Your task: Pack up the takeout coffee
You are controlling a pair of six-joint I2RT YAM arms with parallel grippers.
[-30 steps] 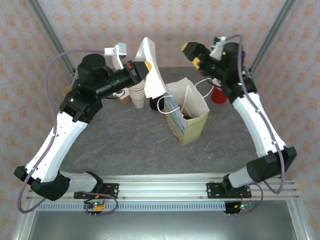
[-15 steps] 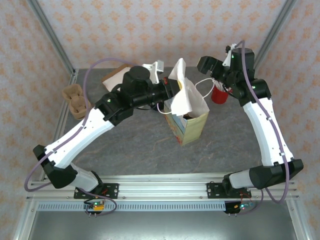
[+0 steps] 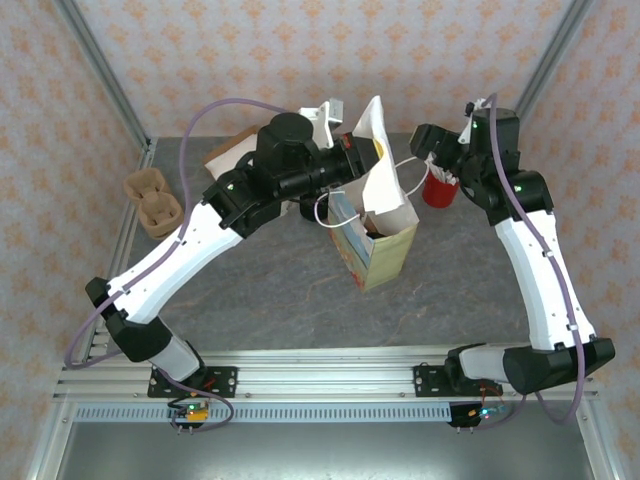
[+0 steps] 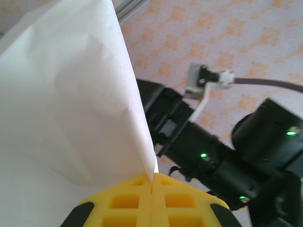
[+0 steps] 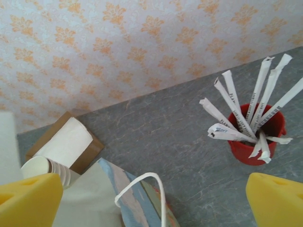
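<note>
Two yellow fingers of the left end effector (image 4: 152, 182) are clenched flat together on the bottom edge of a white paper sheet (image 4: 71, 94), which stands up from them in a stiff fold. The right end effector (image 5: 152, 201) is released, its fingers spread wide with nothing between them, hanging over the back of the surface (image 3: 250, 290) near a red cup of straws (image 5: 258, 137). A second ago the left arm held that sheet far to the left, above the stack of cups (image 5: 45, 170); it has since swung right, and the sheet now hangs just over the open mouth of the paper bag (image 3: 385, 255). The right arm has also moved and turned, and stayed open. Inside the bag's mouth sits a dark round shape that I take to be the lid of the coffee cup (image 3: 374, 232), so the drink looks already packed. The sheet seems to be an extra going in on top, and lowering it must not tip the cup or fold the bag's rim inward.
</note>
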